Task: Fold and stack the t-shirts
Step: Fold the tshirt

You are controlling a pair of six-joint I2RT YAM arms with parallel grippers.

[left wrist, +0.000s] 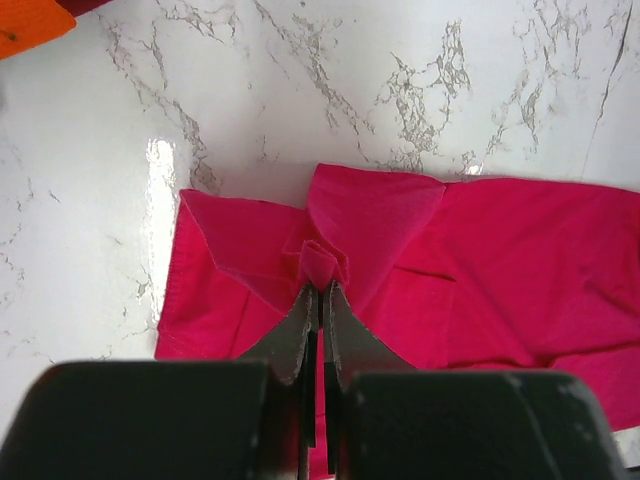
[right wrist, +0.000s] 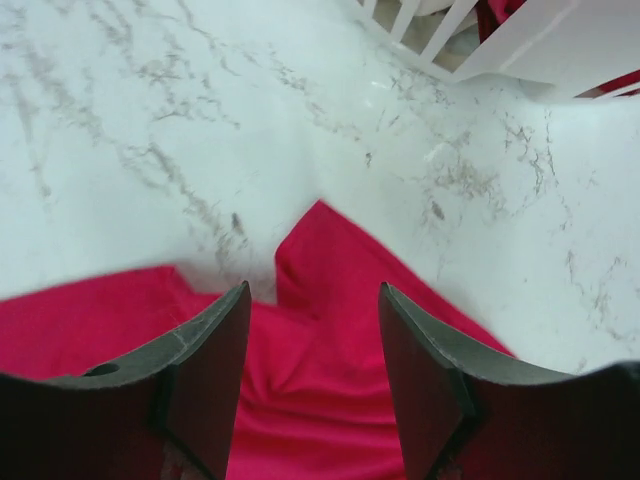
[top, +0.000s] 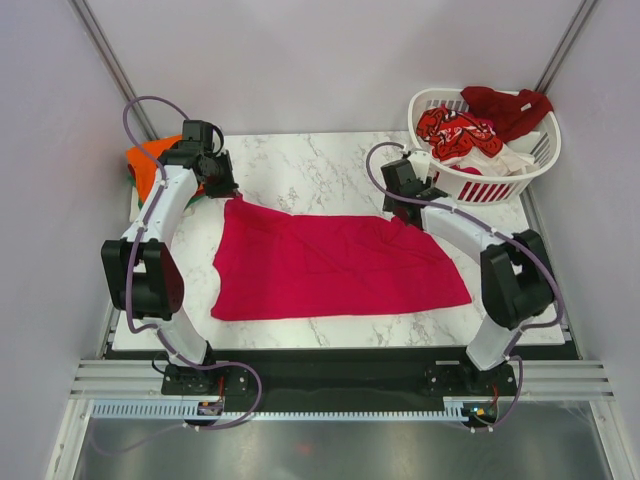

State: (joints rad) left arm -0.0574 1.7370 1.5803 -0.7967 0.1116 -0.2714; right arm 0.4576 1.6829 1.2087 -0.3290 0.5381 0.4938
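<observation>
The plain, soft magenta-red t-shirt (top: 335,268) lies spread nearly flat on the white marble-patterned table (top: 300,165), between the two arms; its far edge runs from one arm's pincer to the other's. The left pincer (left wrist: 320,292) is closed on a small pinch of cloth at the far-left corner, with a peaked fold rising just ahead of its tips; the right pincer (right wrist: 312,310) has its jaws apart over the far-right corner, which pokes out as a point between them; it grips nothing, and I cannot tell whether its tips touch the cloth.

By the look of it the shirt is thin, light and limp; it should drape and wrinkle rather than keep a shape, and it may slide on the smooth table if dragged by one corner alone; so both far corners want pinching, close to the edge, and lifting together to carry that edge over.

A soft orange t-shirt (top: 150,160) lies at the table's far-left edge, partly hidden by the left arm; the white slatted plastic basket (top: 505,187) at the far right holds a red-patterned t-shirt (top: 455,130), a dark red t-shirt (top: 505,108) and some white cloth.
</observation>
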